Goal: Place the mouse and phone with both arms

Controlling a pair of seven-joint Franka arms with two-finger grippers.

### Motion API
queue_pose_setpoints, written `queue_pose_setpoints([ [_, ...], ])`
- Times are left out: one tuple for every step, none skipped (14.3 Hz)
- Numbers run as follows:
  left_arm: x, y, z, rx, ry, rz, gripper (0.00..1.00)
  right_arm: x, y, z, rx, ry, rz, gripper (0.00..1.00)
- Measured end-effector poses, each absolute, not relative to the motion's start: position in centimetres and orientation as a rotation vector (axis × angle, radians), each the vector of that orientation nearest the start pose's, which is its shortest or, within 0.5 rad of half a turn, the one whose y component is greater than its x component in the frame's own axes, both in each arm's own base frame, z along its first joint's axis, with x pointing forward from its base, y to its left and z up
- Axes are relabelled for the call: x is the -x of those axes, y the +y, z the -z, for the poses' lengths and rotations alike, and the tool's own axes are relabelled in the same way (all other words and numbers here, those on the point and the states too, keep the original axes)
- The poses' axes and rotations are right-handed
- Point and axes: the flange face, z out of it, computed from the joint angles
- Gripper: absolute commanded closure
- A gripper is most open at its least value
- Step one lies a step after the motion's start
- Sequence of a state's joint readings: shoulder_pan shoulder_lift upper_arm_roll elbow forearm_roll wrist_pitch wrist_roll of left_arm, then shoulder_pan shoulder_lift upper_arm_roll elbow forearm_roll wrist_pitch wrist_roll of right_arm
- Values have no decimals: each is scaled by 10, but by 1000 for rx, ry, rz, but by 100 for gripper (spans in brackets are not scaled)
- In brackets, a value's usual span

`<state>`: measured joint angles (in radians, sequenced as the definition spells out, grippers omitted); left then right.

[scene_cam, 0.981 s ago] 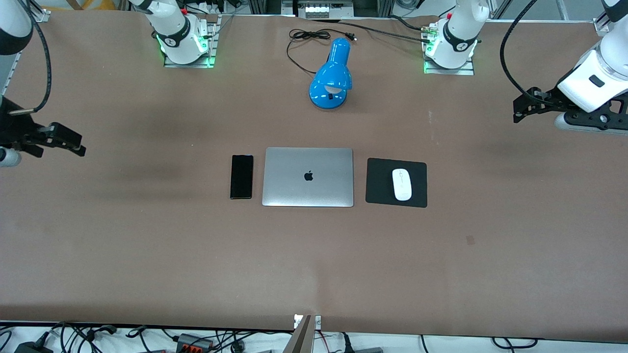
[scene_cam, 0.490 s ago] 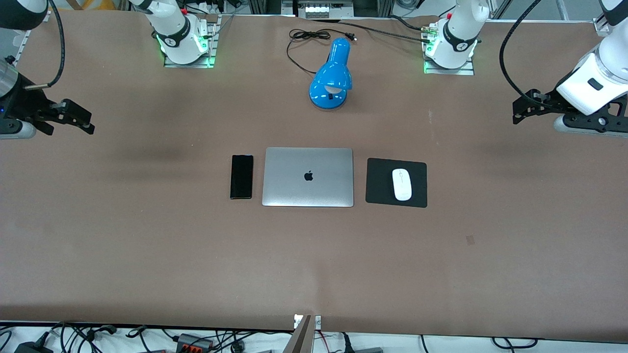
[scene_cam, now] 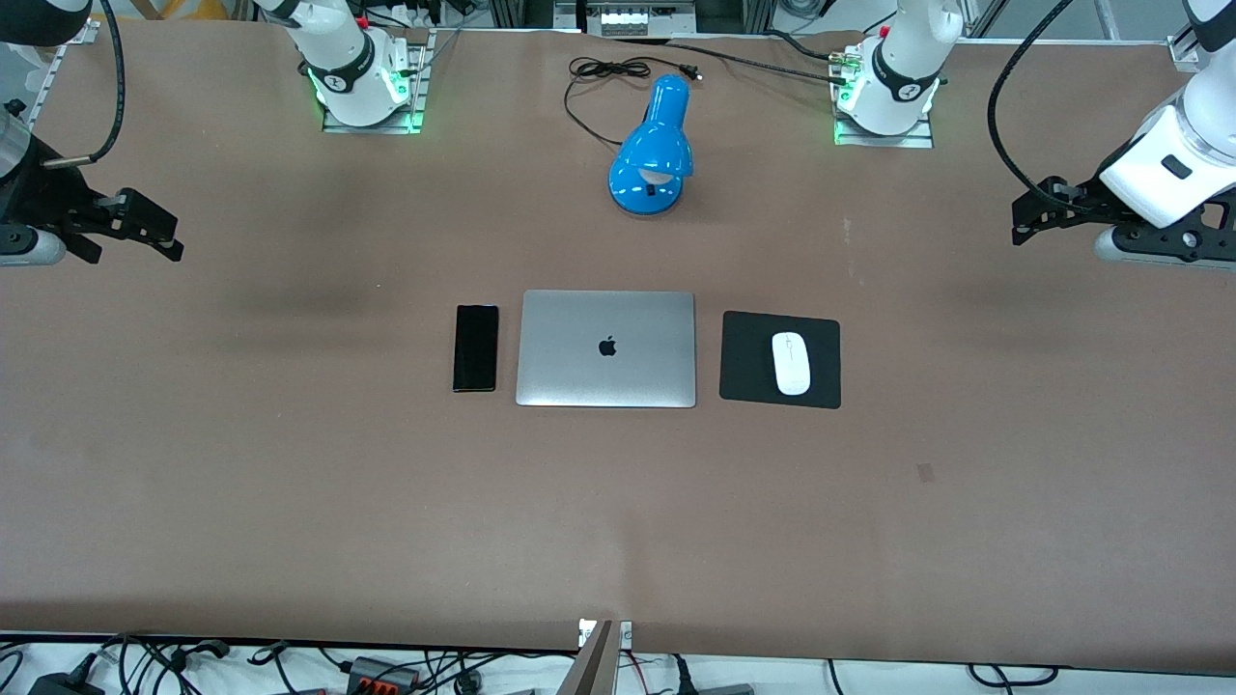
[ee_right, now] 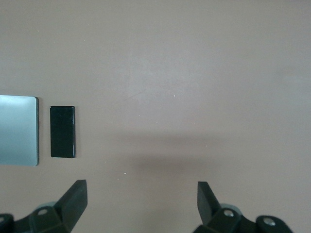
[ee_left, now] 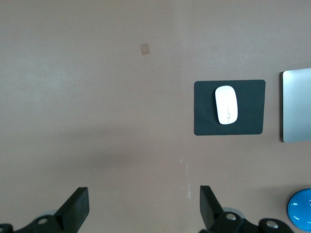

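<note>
— What are the things made of, and where do they lie?

— The mouse (scene_cam: 792,363) is a small white oval with a smooth shell and a thin grey line on top. It lies on a flat, matte black mouse pad (scene_cam: 748,359). The phone (scene_cam: 476,347) is a slim black rectangle with a glossy face. It lies flat on the table (scene_cam: 618,521), just beside the closed silver laptop (scene_cam: 605,348), toward the right arm's end. The mouse pad is beside the laptop toward the left arm's end.

— And the grippers?

— The left gripper (scene_cam: 1025,217) hangs over bare table at the left arm's end, fingers (ee_left: 209,208) spread wide and holding nothing. The right gripper (scene_cam: 159,232) hangs over bare table at the right arm's end, also wide apart and empty.

— The surface?

— A dull brown covering, even and smooth. A shiny blue desk lamp (scene_cam: 654,147) with a black cord (scene_cam: 591,87) lies farther from the camera than the laptop, between the two green-lit arm bases (scene_cam: 367,92).
</note>
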<state>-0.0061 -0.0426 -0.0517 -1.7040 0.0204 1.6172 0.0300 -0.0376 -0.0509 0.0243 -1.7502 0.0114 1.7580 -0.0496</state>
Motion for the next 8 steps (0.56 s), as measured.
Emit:
queue_pose_setpoints([
  [-541, -30, -589, 3115, 139, -68, 0, -551, -6, -583, 3132, -54, 78, 0],
  [-541, -30, -589, 3115, 139, -68, 0, -550, -6, -582, 3132, -54, 66, 0],
  [-541, -30, -589, 3115, 139, -68, 0, -550, -6, -582, 3132, -54, 60, 0],
  [-541, -30, -589, 3115, 139, -68, 0, -549, -6, -582, 3132, -53, 58, 0],
  [-541, -30, -589, 3115, 139, -68, 0, -549, -7, -582, 3132, -52, 58, 0],
  [-541, -30, -589, 3115, 139, -68, 0, -549, -7, -582, 3132, -51, 58, 0],
  [-541, -30, -589, 3115, 139, -68, 0, -549, -7, -582, 3132, -50, 58, 0],
  [-541, -30, -589, 3115, 139, -68, 0, -549, -7, -582, 3132, -50, 58, 0],
])
